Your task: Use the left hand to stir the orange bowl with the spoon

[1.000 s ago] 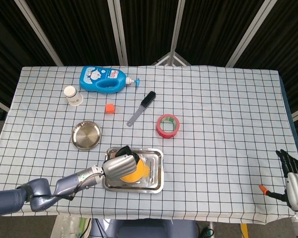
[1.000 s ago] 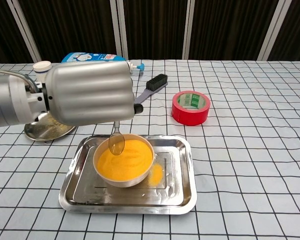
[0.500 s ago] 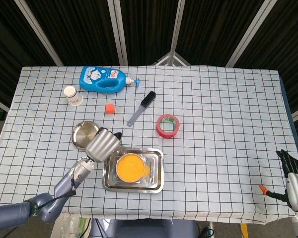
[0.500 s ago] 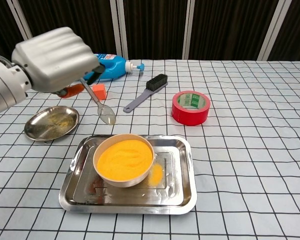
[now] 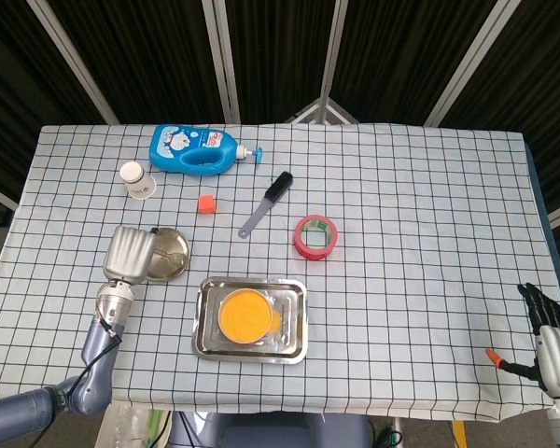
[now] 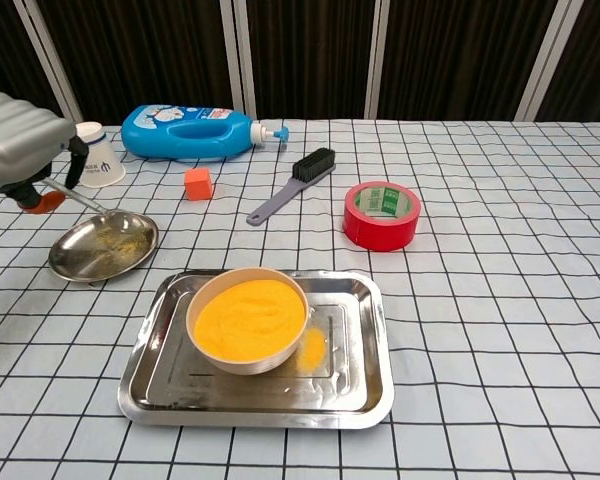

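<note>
Left hand (image 6: 18,145) grips the spoon (image 6: 80,202) by its handle, out at 9 o'clock from the orange bowl (image 6: 249,318). The spoon's long axis runs from the hand down toward 4 o'clock, its tip over the small steel dish (image 6: 102,245); whether it touches the dish I cannot tell.

The bowl sits in the steel tray (image 6: 361,370), filled with orange powder, some of it spilled just beside it at 3 o'clock.

Judgement: the spoon is being set down in the dish. Lower it flat, tip inside the rim, and release gently.

Right hand (image 5: 551,338) at the table's right edge, fingers loosely apart, holding nothing.
</note>
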{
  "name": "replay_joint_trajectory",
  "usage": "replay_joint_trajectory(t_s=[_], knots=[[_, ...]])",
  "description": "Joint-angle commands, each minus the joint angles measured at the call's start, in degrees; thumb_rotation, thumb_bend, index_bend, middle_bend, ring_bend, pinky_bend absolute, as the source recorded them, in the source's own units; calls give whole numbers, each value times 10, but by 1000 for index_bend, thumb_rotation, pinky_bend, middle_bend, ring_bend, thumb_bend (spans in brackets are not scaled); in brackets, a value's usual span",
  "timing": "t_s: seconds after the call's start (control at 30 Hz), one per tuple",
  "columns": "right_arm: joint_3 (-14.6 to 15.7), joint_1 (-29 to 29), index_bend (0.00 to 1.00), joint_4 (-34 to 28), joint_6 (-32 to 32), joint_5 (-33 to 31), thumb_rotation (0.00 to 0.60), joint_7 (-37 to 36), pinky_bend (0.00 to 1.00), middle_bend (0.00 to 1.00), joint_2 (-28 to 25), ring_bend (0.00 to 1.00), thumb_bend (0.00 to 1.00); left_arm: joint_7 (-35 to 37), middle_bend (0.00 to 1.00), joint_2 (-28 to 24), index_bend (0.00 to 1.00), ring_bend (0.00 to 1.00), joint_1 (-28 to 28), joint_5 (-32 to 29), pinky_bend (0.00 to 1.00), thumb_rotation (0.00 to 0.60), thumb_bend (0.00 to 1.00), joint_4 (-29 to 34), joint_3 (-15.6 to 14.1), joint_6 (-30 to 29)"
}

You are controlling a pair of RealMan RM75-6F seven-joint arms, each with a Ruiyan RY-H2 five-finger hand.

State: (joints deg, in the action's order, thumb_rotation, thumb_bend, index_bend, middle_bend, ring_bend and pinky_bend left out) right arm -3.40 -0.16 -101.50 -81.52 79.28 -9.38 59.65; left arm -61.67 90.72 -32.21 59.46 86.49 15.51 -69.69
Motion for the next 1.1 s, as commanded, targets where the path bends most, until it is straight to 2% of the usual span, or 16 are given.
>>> replay_joint_trajectory(t_s=[0.03, 0.17, 0.4, 0.73, 1.0, 1.1], knots=[[1, 0, 0, -1, 2, -1, 600, -1, 0, 0, -1, 0, 203, 5, 1000, 6, 809, 1000, 6, -24, 1000, 600, 557, -18, -1, -9], [1, 0, 0, -3, 1, -1, 600, 0, 0, 0, -1, 0, 202, 11, 1000, 17, 794, 996, 6, -53, 1000, 600, 546, -35, 0, -16], [1, 0, 0, -5, 4, -4, 600, 1, 0, 0, -2, 0, 202, 34, 1000, 33, 769, 987, 1, -68, 1000, 600, 505, -66, -10, -13], [1, 1, 0, -6, 6, -5, 600, 1, 0, 0, -3, 0, 203, 43, 1000, 56, 705, 976, -10, -91, 1000, 600, 384, -104, -17, -11], [2, 0, 0, -7, 6, -6, 600, 1, 0, 0, -4, 0, 202, 55, 1000, 52, 535, 965, -12, -88, 1000, 600, 302, -100, -19, -22], [2, 0, 0, -7, 6, -5, 600, 0, 0, 0, -4, 0, 202, 80, 998, 39, 514, 956, -7, -79, 997, 600, 288, -81, -16, -33]])
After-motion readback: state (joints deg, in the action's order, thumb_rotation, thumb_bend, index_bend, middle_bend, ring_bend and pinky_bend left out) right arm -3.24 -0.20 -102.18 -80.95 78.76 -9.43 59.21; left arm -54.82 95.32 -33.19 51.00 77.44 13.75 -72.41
